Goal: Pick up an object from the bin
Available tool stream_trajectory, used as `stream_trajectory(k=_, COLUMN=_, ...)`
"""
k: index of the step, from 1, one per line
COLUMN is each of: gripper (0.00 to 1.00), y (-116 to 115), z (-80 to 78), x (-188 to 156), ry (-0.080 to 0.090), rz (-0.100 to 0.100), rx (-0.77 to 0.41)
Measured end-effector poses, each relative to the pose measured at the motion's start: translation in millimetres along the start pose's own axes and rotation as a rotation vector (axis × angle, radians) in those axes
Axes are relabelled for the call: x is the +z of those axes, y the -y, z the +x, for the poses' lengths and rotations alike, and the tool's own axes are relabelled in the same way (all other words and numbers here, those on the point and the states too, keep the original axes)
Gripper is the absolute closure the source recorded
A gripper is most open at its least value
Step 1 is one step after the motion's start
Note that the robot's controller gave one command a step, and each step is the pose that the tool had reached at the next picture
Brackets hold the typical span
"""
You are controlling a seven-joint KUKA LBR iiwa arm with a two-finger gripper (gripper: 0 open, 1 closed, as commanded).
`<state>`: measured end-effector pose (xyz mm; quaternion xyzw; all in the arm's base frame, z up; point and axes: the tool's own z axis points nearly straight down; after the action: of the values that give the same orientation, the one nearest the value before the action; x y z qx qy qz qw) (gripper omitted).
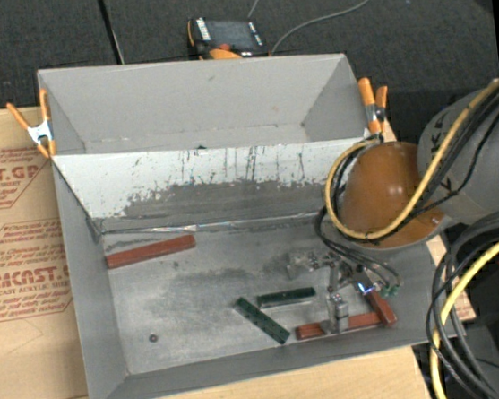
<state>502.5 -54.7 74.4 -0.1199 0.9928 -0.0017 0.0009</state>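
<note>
A KUKA arm reaches from the right into a grey sheet-metal bin, its wrist capped by a smooth, rounded orange cover looped with black and yellow cables. Below the cover, the bare-metal gripper stands low in the bin's front right corner, directly over a flat, red-brown bar that lies along the foot of the front wall. The bar shows on both sides of the tool. Whether the gripper is spread or closed cannot be told from this angle, nor whether it touches the bar.

A shorter red-brown piece sits tilted at the bar's right end. Just left of the gripper lie two thin, dark green strips: one runs level across the floor, and the other slants down to the right, ending near the bar's left end.

Well apart from this cluster, a longer red-brown bar rests at the back left, where the floor meets the sloping rear wall. The bin's floor is dull and scuffed, and the rear slope is marked with dark vertical streaks and scratches.
</note>
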Motion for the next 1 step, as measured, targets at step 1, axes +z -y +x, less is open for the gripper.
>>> stream_trajectory(k=1, gripper=1.00, y=-5.1, z=-1.6, x=-0.2, ry=0.001, rz=-0.004, rx=-0.006)
